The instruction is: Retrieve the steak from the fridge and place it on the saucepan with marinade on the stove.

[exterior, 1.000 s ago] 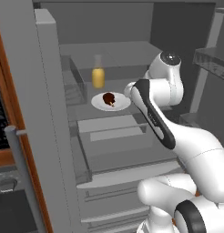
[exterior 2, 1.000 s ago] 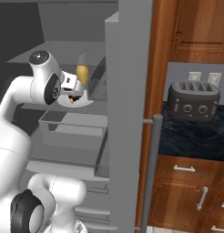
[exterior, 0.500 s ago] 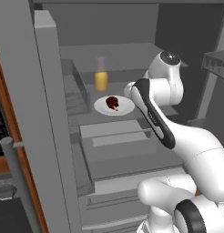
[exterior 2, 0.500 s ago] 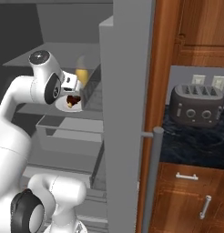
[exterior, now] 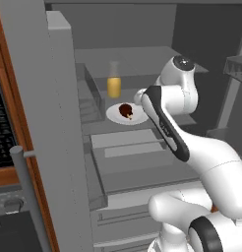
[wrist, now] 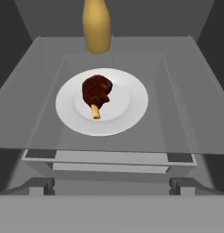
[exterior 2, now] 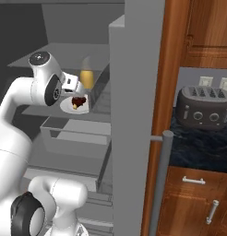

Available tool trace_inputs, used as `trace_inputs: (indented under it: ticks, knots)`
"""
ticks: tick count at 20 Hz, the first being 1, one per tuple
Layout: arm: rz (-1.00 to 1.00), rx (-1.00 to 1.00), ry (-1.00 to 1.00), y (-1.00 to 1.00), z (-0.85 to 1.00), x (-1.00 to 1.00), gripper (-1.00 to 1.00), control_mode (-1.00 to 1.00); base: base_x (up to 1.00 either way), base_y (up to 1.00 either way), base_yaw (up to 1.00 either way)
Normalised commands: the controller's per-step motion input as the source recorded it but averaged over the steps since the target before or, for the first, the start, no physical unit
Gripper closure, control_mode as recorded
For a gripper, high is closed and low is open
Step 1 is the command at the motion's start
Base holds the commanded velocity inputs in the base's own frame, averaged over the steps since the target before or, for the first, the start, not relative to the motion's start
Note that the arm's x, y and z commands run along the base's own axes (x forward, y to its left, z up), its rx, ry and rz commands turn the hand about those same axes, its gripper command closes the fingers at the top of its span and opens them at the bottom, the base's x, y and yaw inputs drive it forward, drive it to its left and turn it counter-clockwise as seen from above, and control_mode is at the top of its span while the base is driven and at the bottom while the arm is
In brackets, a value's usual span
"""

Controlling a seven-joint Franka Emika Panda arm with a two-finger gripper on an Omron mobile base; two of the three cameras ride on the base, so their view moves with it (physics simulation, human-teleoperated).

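One steak [wrist: 96, 90] lies on a white plate [wrist: 132, 113] on a glass shelf [wrist: 186, 95] inside the open fridge [exterior: 49, 123], with a yellow bottle [wrist: 96, 25] standing just behind the plate. Reaching into the fridge, the white arm holds its gripper [exterior 2: 80, 87] near the plate, jaws spread wide and grasping nothing. Right of the fridge, a toaster [exterior 2: 204, 109] sits on the dark table.

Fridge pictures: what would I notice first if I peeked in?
Probably the steak, a dark brown lump on a white plate on the open fridge shelf. Behind it stands a yellow bottle, and the white robot arm reaches toward the plate.
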Motion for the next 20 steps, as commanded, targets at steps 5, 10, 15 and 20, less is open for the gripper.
trace_inputs:
  ticks: [5, 10, 15, 20]
  knots:
    - [0.0, 0.0, 0.0, 0.0, 0.0, 0.0, -1.0, 1.0, 0.02, 0.22, 0.0]
    - [0.0, 0.0, 0.0, 0.0, 0.0, 0.0, -1.0, 1.0, 0.03, 0.19, 0.0]
    - [0.0, 0.0, 0.01, 0.25, -0.47, 0.02, -1.0, -1.0, 0.0, 0.0, 0.0]
    - [0.0, -0.02, -0.04, 0.16, -0.45, 0.08, -1.0, -1.0, 0.0, 0.0, 0.0]
